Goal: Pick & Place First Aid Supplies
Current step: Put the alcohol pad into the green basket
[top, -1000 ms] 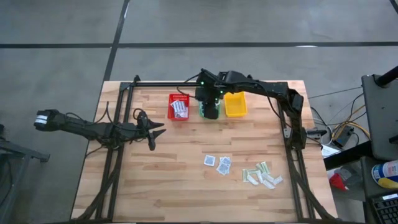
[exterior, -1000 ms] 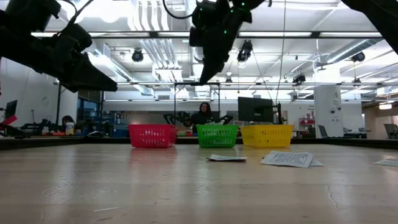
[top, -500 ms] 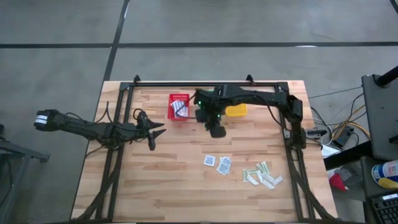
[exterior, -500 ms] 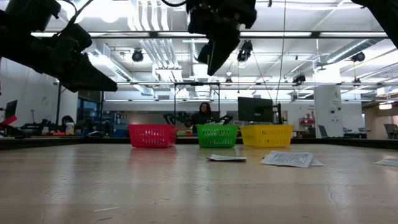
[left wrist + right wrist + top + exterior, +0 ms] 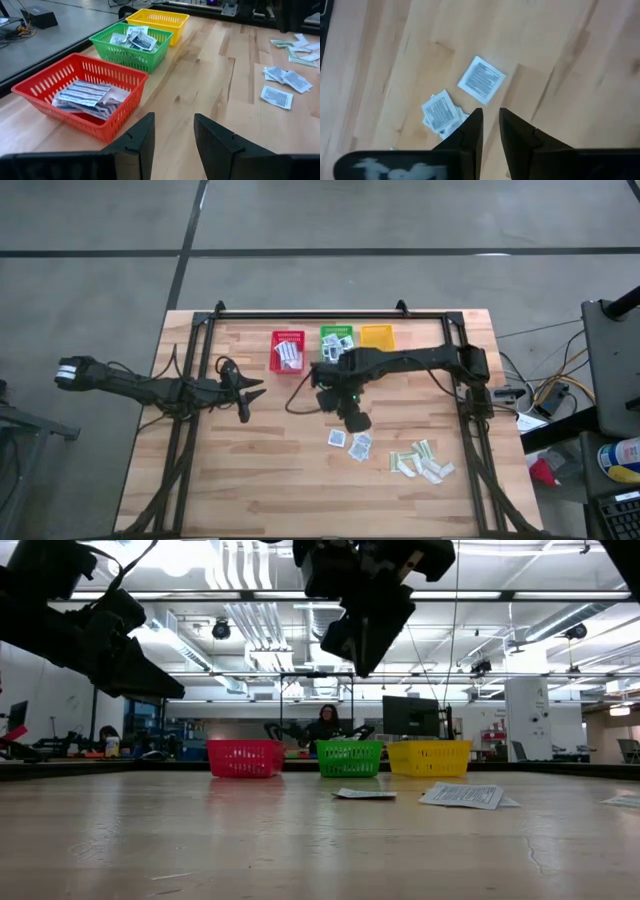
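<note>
From above, the right gripper (image 5: 357, 420) hangs over the table's middle, just beyond the square packets (image 5: 350, 442); the left gripper (image 5: 245, 388) waits at left, fingers apart. At table height, three baskets (image 5: 349, 757) line the far edge. The right wrist view shows narrow-gapped, empty fingers (image 5: 470, 130) above several packets (image 5: 481, 80).

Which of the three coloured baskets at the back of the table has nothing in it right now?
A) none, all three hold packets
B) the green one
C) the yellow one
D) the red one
C: in the left wrist view the yellow basket shows only its bare bottom, while the red basket holds striped packets and the green basket holds small square ones.
</note>
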{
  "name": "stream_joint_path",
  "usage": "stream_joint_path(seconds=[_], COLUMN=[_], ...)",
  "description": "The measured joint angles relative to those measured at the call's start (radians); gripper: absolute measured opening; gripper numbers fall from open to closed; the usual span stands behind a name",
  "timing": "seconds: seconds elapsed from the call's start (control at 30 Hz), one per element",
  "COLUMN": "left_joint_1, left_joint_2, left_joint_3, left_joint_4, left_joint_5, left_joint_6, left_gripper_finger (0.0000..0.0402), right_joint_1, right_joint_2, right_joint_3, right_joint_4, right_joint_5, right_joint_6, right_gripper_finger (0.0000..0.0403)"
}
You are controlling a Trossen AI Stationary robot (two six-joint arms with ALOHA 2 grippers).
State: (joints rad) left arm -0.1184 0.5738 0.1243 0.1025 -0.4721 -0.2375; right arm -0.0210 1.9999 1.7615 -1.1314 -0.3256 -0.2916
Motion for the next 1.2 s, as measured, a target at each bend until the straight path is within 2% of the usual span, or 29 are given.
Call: stream_joint_path(seconds=[0.57, 0.93, 1.2], left_joint_1=[0.000, 0.000, 0.000], left_joint_2=[-0.001, -0.001, -0.001], left_joint_3=[0.000, 0.000, 0.000], left_joint_4=[0.061, 0.061, 0.062], left_joint_5=[0.006, 0.009, 0.011], left_joint_6=[0.044, 0.054, 0.053], left_gripper_finger=[0.0133, 0.0133, 0.0133], right_joint_1=[0.035, 0.037, 0.054], right_joint_2=[0.000, 0.000, 0.034], right_joint_3=[-0.104, -0.164, -0.168], right_joint_4=[0.182, 0.231, 0.246], right_joint_5=[0.004, 0.004, 0.008], right_joint_6=[0.098, 0.093, 0.011], right_gripper_finger=[0.0079, 0.0142, 0.0181])
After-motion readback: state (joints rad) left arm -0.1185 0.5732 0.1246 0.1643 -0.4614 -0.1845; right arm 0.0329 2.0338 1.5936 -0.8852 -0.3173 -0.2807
